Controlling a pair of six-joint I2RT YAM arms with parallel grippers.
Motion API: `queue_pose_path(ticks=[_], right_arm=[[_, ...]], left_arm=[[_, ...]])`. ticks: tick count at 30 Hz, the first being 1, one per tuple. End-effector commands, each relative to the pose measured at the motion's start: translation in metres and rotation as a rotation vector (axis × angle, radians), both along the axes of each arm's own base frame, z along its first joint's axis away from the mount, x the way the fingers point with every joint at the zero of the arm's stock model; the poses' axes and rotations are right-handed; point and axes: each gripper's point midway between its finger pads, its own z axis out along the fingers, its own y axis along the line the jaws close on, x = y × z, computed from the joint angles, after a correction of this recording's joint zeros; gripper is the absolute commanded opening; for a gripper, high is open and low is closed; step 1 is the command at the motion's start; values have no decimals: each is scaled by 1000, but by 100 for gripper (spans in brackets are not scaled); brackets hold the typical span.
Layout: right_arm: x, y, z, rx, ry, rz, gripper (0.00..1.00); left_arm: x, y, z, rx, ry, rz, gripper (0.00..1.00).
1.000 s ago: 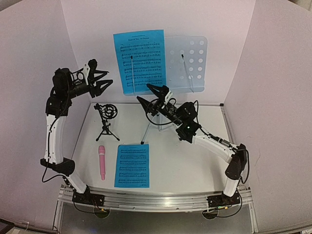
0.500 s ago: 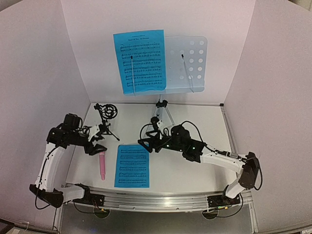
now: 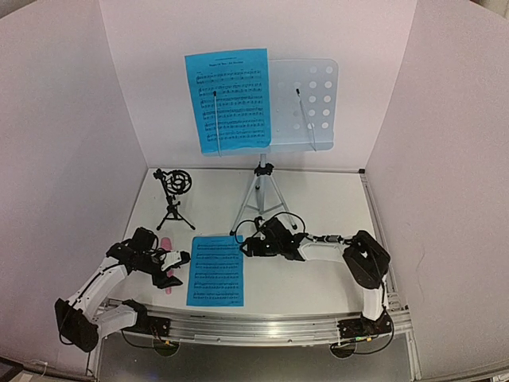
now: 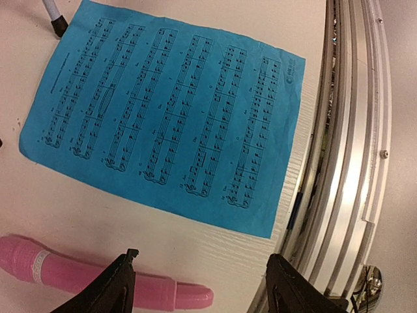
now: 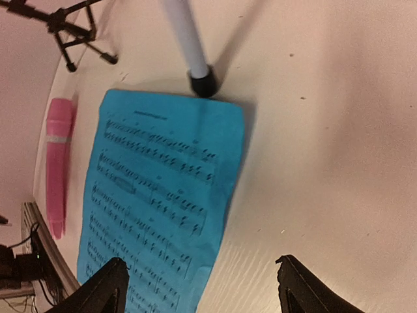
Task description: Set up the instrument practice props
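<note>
- White tabletop (image 3: 334, 211), faint wood grain, a few dark specks.
- Plain pale back wall (image 3: 151, 87).
- Angled left panel (image 3: 56, 159) and right panel (image 3: 445, 183).
- Metal rail (image 3: 262, 325) along near edge.
- Soft, even light.

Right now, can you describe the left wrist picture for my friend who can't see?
A blue sheet of music lies flat on the white table. A pink microphone lies beside it, near the open left claw.
</note>
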Motion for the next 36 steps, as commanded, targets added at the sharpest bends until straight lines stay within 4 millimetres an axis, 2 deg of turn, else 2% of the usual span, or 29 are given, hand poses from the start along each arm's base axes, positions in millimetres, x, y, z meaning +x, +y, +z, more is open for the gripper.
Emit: queue_pose_path(ticks=[1,5,10,18,27,31,36], right_arm=[[28,12,3,54,22,-50,75],[47,10,-17,62,42,-61,73],[64,17,-29,124,65,-38,69],[68,30,-52,166,112,1,63],[66,39,-57,209,131,28,52],[68,42,-56,222,134,27,40],[68,46,-48,239,121,56,12]], left_arm=[[25,-21,9,-70,-145,-45,68],[25,-30,19,-133,-112,-18,70],[31,-36,31,-198,-85,58,71],[42,-40,45,-223,-106,87,71],[48,-46,55,-261,-132,76,71],[50,-49,59,-279,-121,86,71],[51,-54,67,-324,-94,101,71]])
